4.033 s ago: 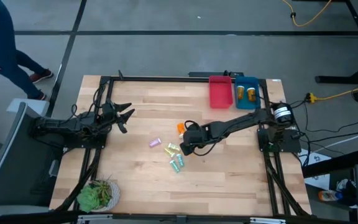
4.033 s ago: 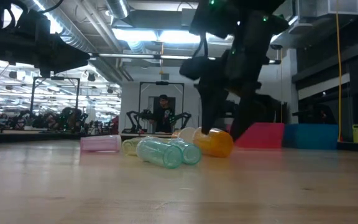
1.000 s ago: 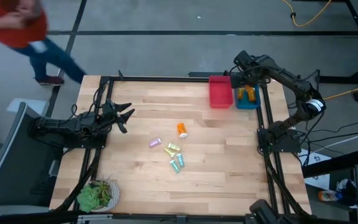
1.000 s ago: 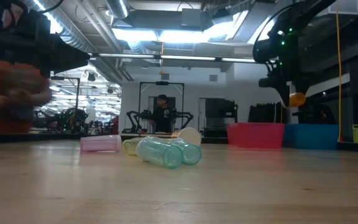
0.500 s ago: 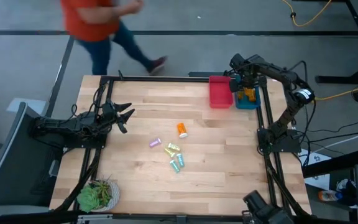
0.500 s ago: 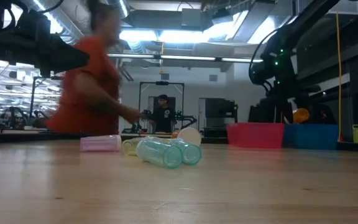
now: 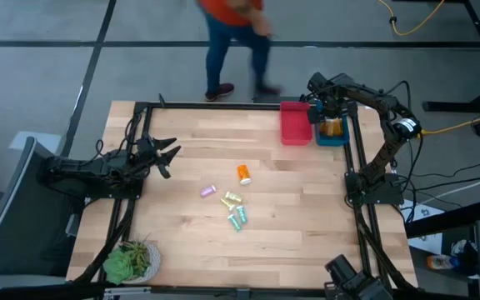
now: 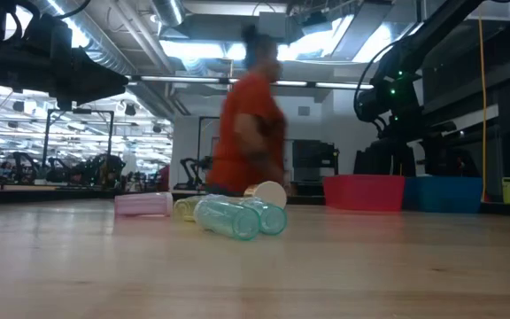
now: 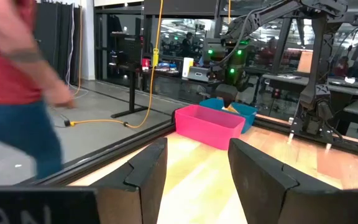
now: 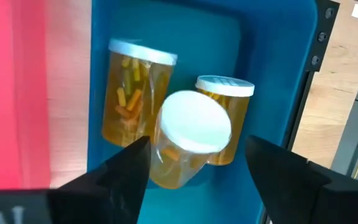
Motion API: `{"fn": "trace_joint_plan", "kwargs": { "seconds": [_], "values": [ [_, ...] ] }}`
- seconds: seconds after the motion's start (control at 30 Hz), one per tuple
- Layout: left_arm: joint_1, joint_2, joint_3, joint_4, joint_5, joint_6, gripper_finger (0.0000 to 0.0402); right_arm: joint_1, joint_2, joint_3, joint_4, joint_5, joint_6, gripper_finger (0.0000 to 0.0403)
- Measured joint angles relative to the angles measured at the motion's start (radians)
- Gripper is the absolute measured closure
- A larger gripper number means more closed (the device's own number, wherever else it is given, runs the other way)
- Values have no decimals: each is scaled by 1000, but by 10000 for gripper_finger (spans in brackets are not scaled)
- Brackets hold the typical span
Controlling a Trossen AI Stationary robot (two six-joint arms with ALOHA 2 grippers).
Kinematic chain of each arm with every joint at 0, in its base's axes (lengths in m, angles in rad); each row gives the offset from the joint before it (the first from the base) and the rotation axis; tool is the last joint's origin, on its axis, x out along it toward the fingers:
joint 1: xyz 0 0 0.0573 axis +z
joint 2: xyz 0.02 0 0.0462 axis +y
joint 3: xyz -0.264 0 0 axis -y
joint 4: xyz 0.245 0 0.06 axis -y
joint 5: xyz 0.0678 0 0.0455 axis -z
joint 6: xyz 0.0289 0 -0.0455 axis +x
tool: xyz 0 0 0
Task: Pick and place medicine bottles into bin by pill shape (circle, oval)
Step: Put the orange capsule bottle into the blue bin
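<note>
1. The desk [image 7: 290, 208] is bare wood round a small cluster of bottles near its middle; wide open room lies on every side of them, and the plant [image 7: 128, 261] sits at the near left corner
2. Two bins stand side by side at the far right edge: a pink bin [image 7: 295, 123] and a blue bin [image 7: 340, 137] just beside it
3. Six bottles lie on the desk: orange bottle [image 7: 244, 173], purple bottle [image 7: 207, 191], two yellow bottles [image 7: 227, 199] and two teal bottles [image 7: 237, 219], all on their sides, well apart from the bins
4. The orange bottle's long axis runs roughly toward the far edge; the purple one lies slanted across the desk
5. Three orange bin bottles [image 10: 191, 140] lie in the blue bin, white caps toward the wrist camera
6. The right gripper [image 10: 197, 168] hangs over the blue bin, fingers spread, holding nothing
7. The left gripper [image 7: 167, 154] waits at the left edge, fingers wide and empty
8. A person [image 7: 236, 42] walks past beyond the far edge
</note>
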Motion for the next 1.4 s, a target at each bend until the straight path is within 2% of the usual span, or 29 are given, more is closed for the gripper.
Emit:
{"fn": "trace_joint_plan", "kwargs": {
  "seconds": [0.17, 0.33, 0.6, 0.73, 0.93, 1.13, 1.4],
  "values": [
    [0, 0, 0, 0, 0, 0, 236, 12, -13, 0, -16, 1, -18, 140],
    [0, 0, 0, 0, 0, 0, 236, 76, -87, 0, 50, 0, -47, 139],
    [0, 0, 0, 0, 0, 0, 236, 304, -256, 0, 250, -67, -44, 139],
    [0, 0, 0, 0, 0, 0, 236, 446, -277, 0, 400, -104, -42, 139],
    [0, 0, 0, 0, 0, 0, 236, 644, -209, 2, 610, -97, 74, 139],
    [0, 0, 0, 0, 0, 0, 236, 831, -77, 1, 657, 20, 172, 139],
    [0, 0, 0, 0, 0, 0, 236, 977, 54, 2, 857, 10, 274, 139]
  ]
}}
